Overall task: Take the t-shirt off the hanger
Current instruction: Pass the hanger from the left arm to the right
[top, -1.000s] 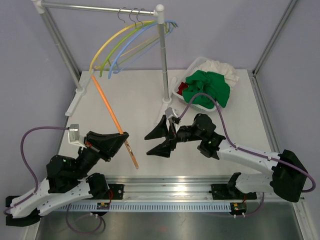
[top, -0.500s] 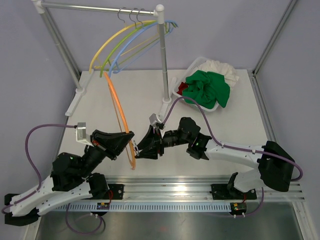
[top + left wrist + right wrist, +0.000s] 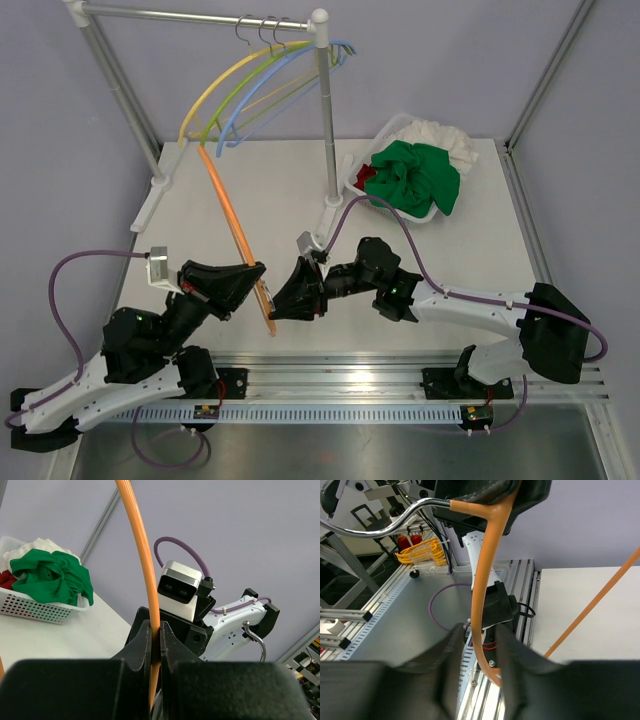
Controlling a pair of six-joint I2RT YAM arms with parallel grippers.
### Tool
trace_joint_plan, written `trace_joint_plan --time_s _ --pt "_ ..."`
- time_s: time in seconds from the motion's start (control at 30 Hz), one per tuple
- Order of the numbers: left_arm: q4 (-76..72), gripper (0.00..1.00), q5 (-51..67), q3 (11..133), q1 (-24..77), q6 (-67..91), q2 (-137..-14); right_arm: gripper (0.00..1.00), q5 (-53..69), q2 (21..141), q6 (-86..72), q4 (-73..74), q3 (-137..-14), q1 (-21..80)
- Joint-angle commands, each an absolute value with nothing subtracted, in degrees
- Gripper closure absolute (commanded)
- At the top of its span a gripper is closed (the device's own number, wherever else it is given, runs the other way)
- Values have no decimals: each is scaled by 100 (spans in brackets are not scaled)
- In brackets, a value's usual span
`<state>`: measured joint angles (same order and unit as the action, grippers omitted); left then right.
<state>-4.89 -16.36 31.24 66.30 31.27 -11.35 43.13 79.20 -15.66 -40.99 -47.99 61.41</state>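
Observation:
A bare orange hanger [image 3: 232, 228] slants from the rack's foot down to the near edge, with no t-shirt on it. My left gripper [image 3: 258, 275] is shut on its orange arm [image 3: 145, 555], which is pinched between both fingers [image 3: 155, 630]. My right gripper [image 3: 275, 305] has come in from the right at the hanger's lower end. Its fingers stand apart on either side of the curved orange end [image 3: 481, 580], with a gap showing, so this gripper [image 3: 479, 630] is open. The metal hook [image 3: 380, 527] sticks out rightwards. Crumpled green cloth [image 3: 415, 175] lies in the basket.
A white basket [image 3: 392, 208] at the back right holds green, white and red cloth. On the rack's rail hang yellow, green and blue hangers [image 3: 240, 95]. Its white post [image 3: 327, 120] stands mid-table. An aluminium rail [image 3: 330, 375] runs along the near edge.
My right gripper moved left from open table to the hanger's lower end, and its jaws narrowed around it. The hanger swung a little in the left gripper's hold.

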Motion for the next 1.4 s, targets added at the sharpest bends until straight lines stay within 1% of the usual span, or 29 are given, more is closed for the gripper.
trace_joint_plan --time_s 0.0,0.1,0.13,0.17,0.4,0.57,0.67,0.7,0.77,0.8,0.83,1.07,1.1,1.13,1.17,1.23,1.27,1.33,1.37 --pt "-1099 100 -1644 3129 6627 2997 -1187 69 4360 7857 -1617 -4350 -5062 6240" --pt "-1134 100 -1643 3111 6618 2980 -1169 85 4237 7875 -1757 -4403 -5080 6275" --pt "-1160 100 -1652 3094 6618 2971 -1134 97 4123 7866 -1880 -4464 -5071 6275" --pt "-1169 100 -1661 3068 6618 2971 -1125 100 4070 7840 -1942 -4500 -5045 6275" --pt "-1134 100 -1740 3050 6618 2944 -1081 100 3806 7471 -2355 -4527 -4895 6302" --pt "-1116 82 -1731 3067 6618 2918 -1090 100 3762 7330 -2531 -4333 -4939 6311" --pt "-1125 80 -1714 3067 6618 2909 -1081 100 3762 7251 -2637 -4307 -4939 6310" --pt "-1134 82 -1705 3067 6618 2909 -1090 100 3788 7225 -2663 -4307 -4939 6311" --pt "-1151 92 -1696 3067 6618 2909 -1116 100 3876 7207 -2698 -4281 -4966 6319" --pt "-1160 99 -1679 3076 6618 2909 -1134 100 3885 7224 -2681 -4211 -4983 6328" --pt "-1169 100 -1670 3076 6618 2909 -1160 100 3850 7225 -2637 -4175 -5010 6319" --pt "-1283 100 -1582 3050 6618 2944 -1204 100 3779 7646 -2461 -4034 -5256 6433" --pt "-1275 100 -1599 3032 6618 2944 -1187 97 3788 7673 -2444 -4025 -5282 6460" --pt "-1283 100 -1617 3015 6618 2944 -1160 82 3779 7682 -2391 -4017 -5291 6460" --pt "-1292 100 -1635 2997 6618 2944 -1108 76 3762 7690 -2373 -4043 -5282 6477" --pt "-1266 100 -1696 2971 6618 2944 -1046 69 3753 7690 -2312 -4052 -5265 6521" --pt "-1248 100 -1714 2971 6618 2936 -1028 63 3744 7673 -2294 -4052 -5273 6530" --pt "-1239 100 -1723 2971 6627 2909 -984 58 3770 7655 -2285 -4052 -5265 6565" --pt "-1222 100 -1723 2971 6618 2909 -984 59 3771 7647 -2268 -4052 -5265 6574"
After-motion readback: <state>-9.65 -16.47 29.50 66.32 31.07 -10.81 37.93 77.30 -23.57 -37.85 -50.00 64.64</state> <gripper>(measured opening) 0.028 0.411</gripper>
